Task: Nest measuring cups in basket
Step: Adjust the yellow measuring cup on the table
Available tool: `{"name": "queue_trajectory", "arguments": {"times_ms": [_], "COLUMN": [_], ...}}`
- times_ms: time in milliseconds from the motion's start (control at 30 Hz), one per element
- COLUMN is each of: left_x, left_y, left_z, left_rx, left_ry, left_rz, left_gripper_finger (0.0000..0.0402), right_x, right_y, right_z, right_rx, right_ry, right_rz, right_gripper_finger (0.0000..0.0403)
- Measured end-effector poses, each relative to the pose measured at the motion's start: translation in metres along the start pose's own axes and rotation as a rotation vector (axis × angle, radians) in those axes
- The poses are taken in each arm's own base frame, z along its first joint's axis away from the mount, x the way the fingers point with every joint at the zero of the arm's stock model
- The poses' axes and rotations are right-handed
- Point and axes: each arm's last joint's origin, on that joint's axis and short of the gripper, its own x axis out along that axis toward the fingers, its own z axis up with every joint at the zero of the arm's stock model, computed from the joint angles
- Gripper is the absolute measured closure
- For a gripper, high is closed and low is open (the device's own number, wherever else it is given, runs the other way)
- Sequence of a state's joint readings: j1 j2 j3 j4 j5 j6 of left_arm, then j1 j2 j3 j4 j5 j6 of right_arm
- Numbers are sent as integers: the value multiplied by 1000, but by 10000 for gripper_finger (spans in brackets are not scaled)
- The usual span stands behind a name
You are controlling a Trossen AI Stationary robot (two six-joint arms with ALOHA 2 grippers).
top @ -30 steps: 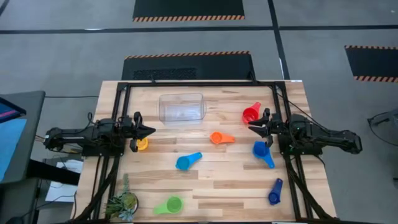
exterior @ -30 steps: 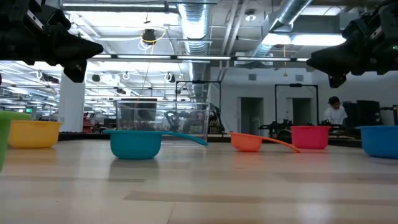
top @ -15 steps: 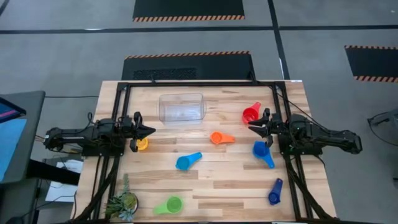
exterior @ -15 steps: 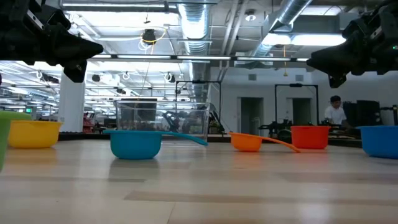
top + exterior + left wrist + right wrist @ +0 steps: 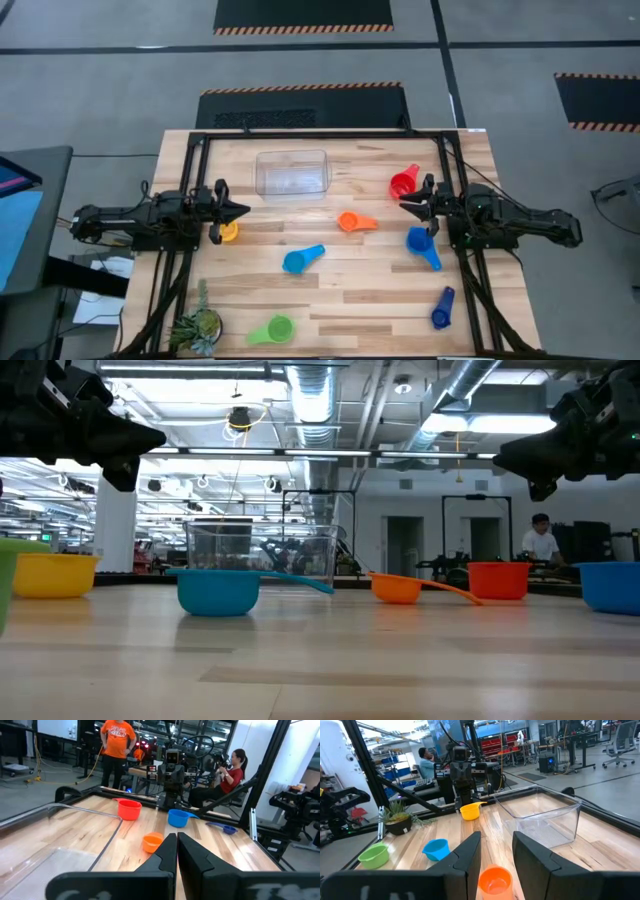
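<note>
The left gripper (image 5: 238, 211) is hovering over the table's (image 5: 380, 300) left side with its two dark fingers (image 5: 165, 854) pressed together, clenched on nothing. The yellow cup (image 5: 228, 232), a small round scoop, is sitting just beside and slightly below that tip in the high view. The right gripper (image 5: 408, 206) is hanging over the right side, facing the left one, and its fingers (image 5: 470, 851) are standing apart, released and empty.

The basket (image 5: 292, 172) is lying at the far middle of the table, between the two grippers and beyond both; it is a clear, low-walled rectangular bin with rounded corners, and no cup is showing inside it. The red cup (image 5: 402, 183) is resting just beyond the right gripper's tip, its handle pointing away toward the far right. The blue cup (image 5: 420, 243) is lying just on the near side of that gripper. The orange cup (image 5: 352, 222), shallow with a short flat handle, is sitting ahead of the right gripper toward the table's centre. The light blue cup (image 5: 299, 260) is lying near the middle, well apart from both grippers. The green cup (image 5: 272, 329) is sitting at the near edge, beside a small potted plant (image 5: 197, 325), and the dark blue cup (image 5: 441, 310) is lying on the near right.
</note>
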State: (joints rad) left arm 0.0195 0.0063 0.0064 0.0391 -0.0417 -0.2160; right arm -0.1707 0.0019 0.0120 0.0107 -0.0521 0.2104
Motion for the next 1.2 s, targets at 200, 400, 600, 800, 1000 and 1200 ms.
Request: {"name": "queue_trajectory", "arguments": {"times_ms": [200, 400, 600, 800, 1000, 1200], "left_x": [0, 0, 0, -1, -1, -1], "left_y": [1, 1, 3, 6, 7, 7], "left_z": [1, 1, 2, 5, 5, 5], "left_rx": [-73, -172, -101, -108, -189, -165], "left_ry": [-13, -20, -46, -94, -112, -110], "left_rz": [32, 47, 104, 218, 238, 243], "left_gripper_finger": [402, 401, 401, 401, 401, 401], "right_x": [0, 0, 0, 0, 0, 0], "right_y": [0, 0, 0, 0, 0, 0], "right_z": [0, 0, 0, 0, 4, 7], "right_rx": [0, 0, 0, -2, -1, -3], "right_ry": [0, 1, 0, -3, -51, -80], "right_rz": [0, 0, 0, -1, -14, -19], "right_gripper_finger": [266, 266, 266, 266, 267, 267]}}
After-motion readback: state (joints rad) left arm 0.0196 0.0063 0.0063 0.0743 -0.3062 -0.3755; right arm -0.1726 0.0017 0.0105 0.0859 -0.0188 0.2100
